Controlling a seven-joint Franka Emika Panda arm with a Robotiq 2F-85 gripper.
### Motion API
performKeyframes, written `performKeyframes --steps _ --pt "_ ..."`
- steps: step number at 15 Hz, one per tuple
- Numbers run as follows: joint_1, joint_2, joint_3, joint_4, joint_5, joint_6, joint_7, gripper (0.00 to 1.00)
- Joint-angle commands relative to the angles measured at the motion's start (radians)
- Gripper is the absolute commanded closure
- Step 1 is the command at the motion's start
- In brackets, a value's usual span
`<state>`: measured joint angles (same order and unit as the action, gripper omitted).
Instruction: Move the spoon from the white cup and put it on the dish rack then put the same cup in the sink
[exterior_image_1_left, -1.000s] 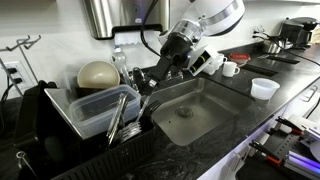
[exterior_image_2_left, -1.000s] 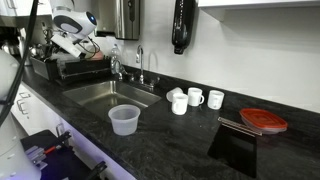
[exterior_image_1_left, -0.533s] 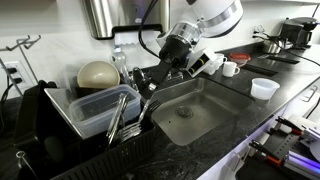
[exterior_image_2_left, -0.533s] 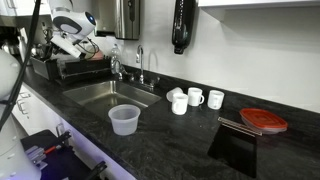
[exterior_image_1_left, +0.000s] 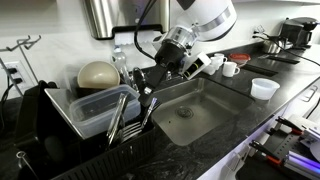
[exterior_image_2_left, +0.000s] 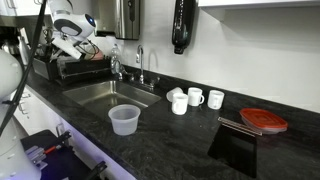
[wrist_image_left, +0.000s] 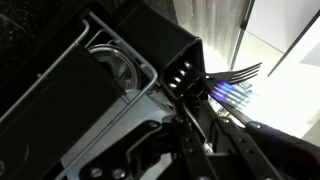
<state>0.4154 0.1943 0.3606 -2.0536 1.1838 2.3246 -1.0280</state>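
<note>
My gripper hangs over the front utensil section of the black dish rack, left of the sink. In the wrist view the fingers are slightly open with nothing between them. The rack's dark utensil holder lies just ahead. Several white cups stand on the counter beyond the sink; they also show in an exterior view. The gripper is above the rack there too.
The rack holds a clear container, a round bowl and long silver utensils; fork tines show ahead of the wrist. A plastic tub and a red-lidded container are on the counter. The faucet stands behind the sink.
My gripper has barely moved over the dish rack's utensil section. The cups and tub have not moved.
</note>
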Motion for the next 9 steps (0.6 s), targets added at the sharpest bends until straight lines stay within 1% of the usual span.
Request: performKeyframes --steps 1,4,7,8,9 --pt "-0.002 0.015 0.011 0.026 -0.015 0.029 0.005 0.47" --pt "0.0 -0.007 0.007 0.018 -0.041 0.057 0.017 0.26" --pt "-0.002 -0.047 0.006 -0.003 -0.092 0.101 0.054 0.05" --pt "-0.005 -0.064 0.008 -0.012 -0.101 0.11 0.068 0.01" --pt "-0.008 -0.082 0.01 -0.021 -0.107 0.109 0.085 0.0"
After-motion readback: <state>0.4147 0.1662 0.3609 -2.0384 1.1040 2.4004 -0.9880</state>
